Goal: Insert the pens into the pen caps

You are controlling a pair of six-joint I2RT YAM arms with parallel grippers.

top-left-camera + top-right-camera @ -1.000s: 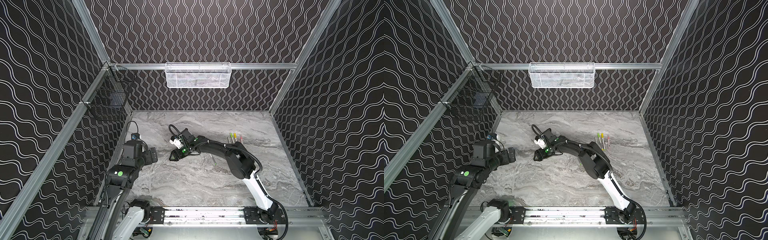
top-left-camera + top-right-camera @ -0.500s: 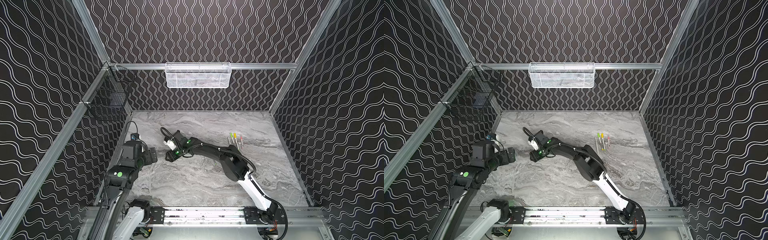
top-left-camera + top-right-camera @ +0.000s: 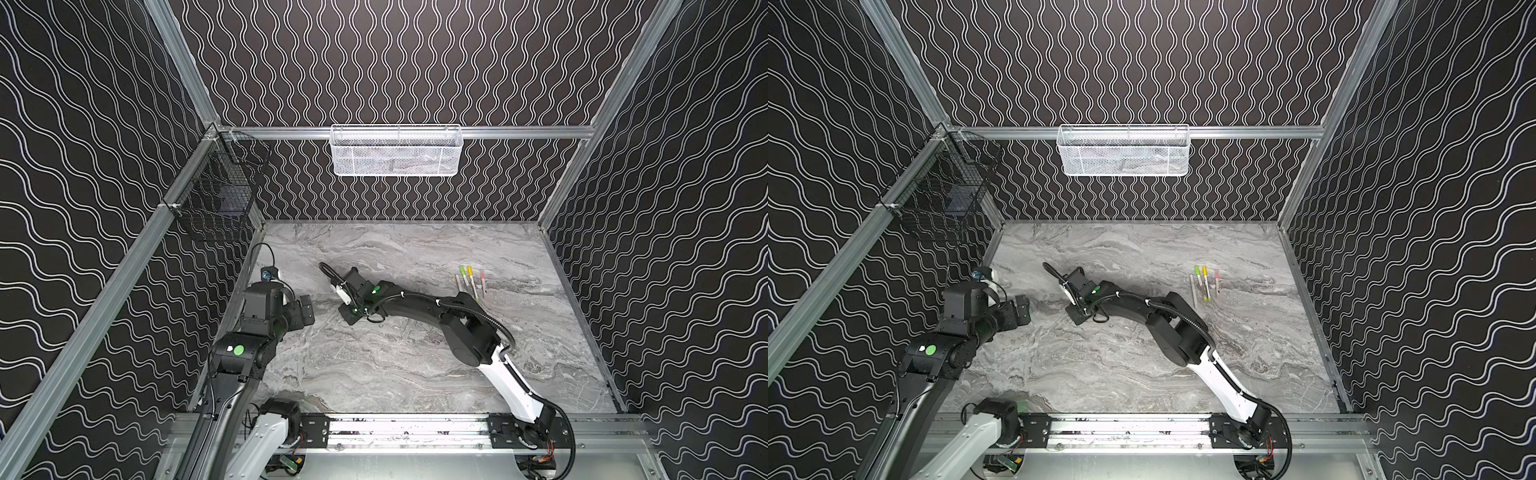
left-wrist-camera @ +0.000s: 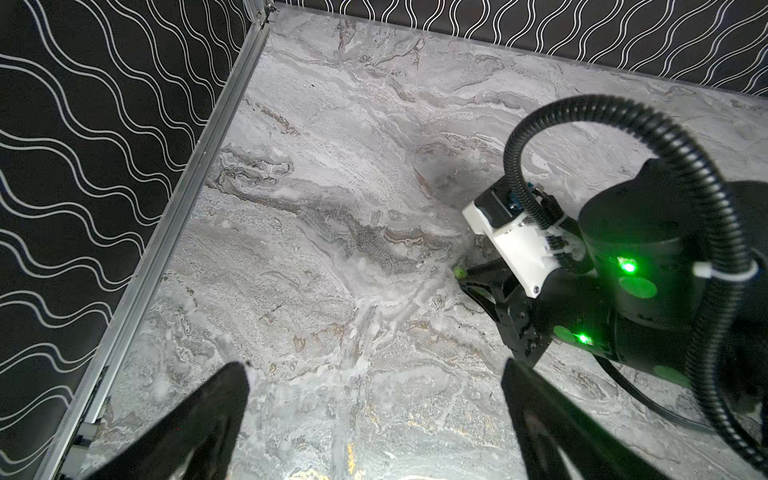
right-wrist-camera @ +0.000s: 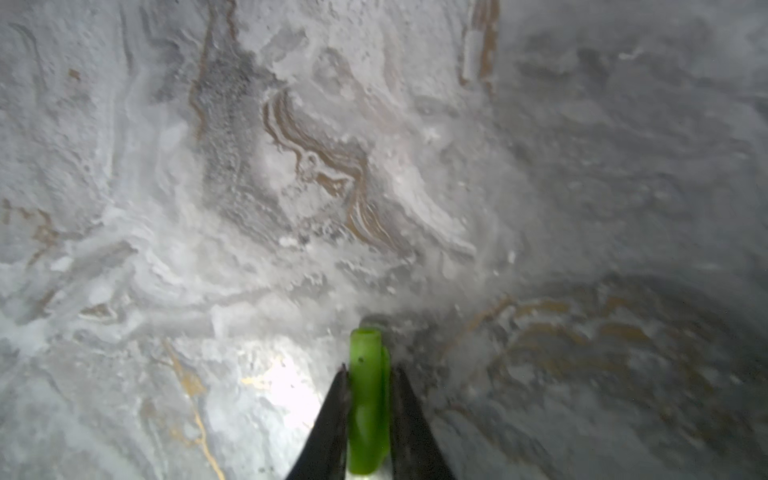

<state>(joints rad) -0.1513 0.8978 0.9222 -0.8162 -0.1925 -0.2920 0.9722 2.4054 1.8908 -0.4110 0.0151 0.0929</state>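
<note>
Grey marble tabletop, walled by black panels with white wavy lines. White mesh basket hung on back rail; black wire basket at left corner.

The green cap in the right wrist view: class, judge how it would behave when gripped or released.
The green cap is a short hollow tube, so probably light and fairly stiff. Its smooth round wall, pinched by the right gripper, might slip or twist. Released on the flat table, it would likely roll.
</note>
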